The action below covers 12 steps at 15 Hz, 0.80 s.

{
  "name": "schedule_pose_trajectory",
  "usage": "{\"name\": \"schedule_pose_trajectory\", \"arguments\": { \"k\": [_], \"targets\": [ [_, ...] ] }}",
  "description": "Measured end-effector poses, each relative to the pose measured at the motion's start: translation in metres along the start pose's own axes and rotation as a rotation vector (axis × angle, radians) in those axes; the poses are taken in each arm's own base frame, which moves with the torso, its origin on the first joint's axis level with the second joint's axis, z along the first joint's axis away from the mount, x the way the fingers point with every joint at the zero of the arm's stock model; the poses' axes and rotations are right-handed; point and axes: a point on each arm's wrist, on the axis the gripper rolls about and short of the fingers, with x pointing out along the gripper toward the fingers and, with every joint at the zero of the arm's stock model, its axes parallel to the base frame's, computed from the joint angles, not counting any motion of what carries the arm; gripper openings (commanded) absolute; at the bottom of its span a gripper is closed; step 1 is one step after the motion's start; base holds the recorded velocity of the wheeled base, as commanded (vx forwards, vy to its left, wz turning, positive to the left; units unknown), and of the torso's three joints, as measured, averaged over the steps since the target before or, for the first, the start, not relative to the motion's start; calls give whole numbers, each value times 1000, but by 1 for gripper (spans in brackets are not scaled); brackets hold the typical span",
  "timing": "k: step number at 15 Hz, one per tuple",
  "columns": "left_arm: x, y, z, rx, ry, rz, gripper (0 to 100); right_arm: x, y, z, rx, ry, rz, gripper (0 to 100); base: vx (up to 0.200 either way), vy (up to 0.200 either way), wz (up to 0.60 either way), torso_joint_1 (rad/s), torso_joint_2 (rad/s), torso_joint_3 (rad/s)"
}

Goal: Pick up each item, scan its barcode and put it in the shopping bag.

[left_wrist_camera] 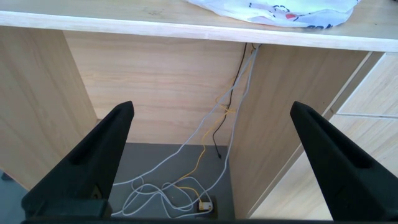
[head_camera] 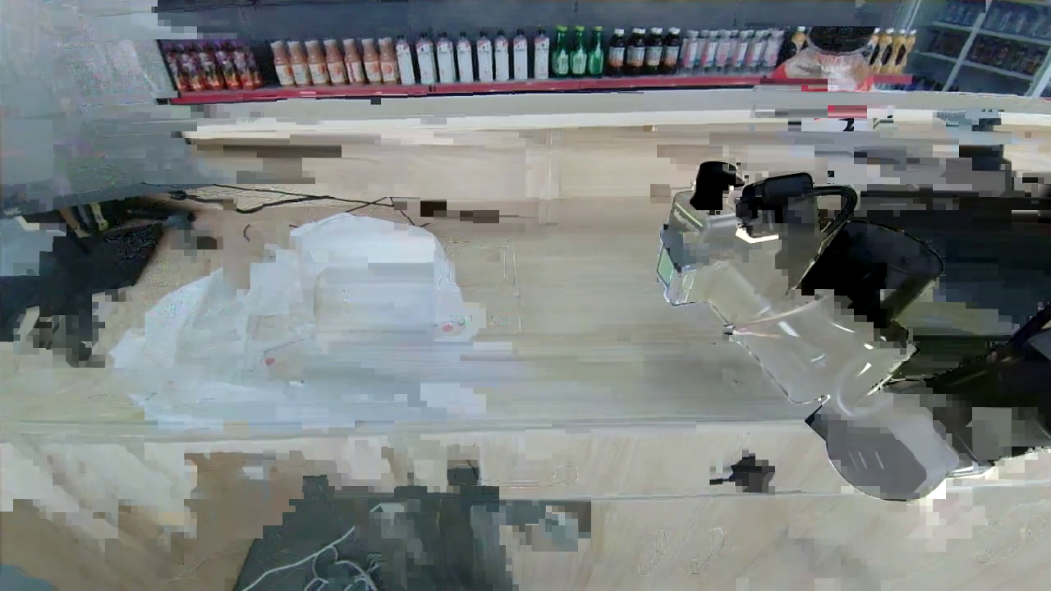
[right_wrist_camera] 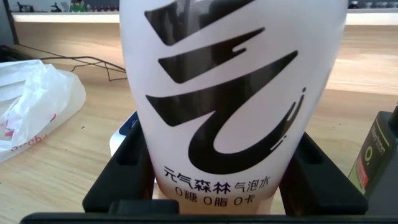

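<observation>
So the right gripper [right_wrist_camera: 221, 180] has its fingers [right_wrist_camera: 124, 168] clamped on a white bottle [right_wrist_camera: 233, 93] with big black swooshes, holding it over the light wood surface [head_camera: 591, 328], well off to the right of the shopping bag [head_camera: 328, 312]. The bag is just a crumpled white heap on that surface. The left gripper [left_wrist_camera: 211, 109] hangs higher than the bag, beyond the surface's edge, fingers [left_wrist_camera: 93, 162] wide apart, facing a tangle of cables [left_wrist_camera: 186, 180] on the floor.
</observation>
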Motion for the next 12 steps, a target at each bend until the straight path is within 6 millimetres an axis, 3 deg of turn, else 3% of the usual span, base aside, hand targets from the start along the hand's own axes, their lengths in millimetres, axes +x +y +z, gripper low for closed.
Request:
{"name": "schedule_pose_trajectory", "arguments": {
  "k": [9, 12],
  "targets": [
    [0, 0, 0, 0, 0, 0, 100, 2, 0, 0, 3, -4, 0, 0, 0, 0, 0, 0, 0, 0],
    [0, 0, 0, 0, 0, 0, 100, 2, 0, 0, 3, -3, 0, 0, -67, 0, 0, 1, 1, 1]
  ]
}}
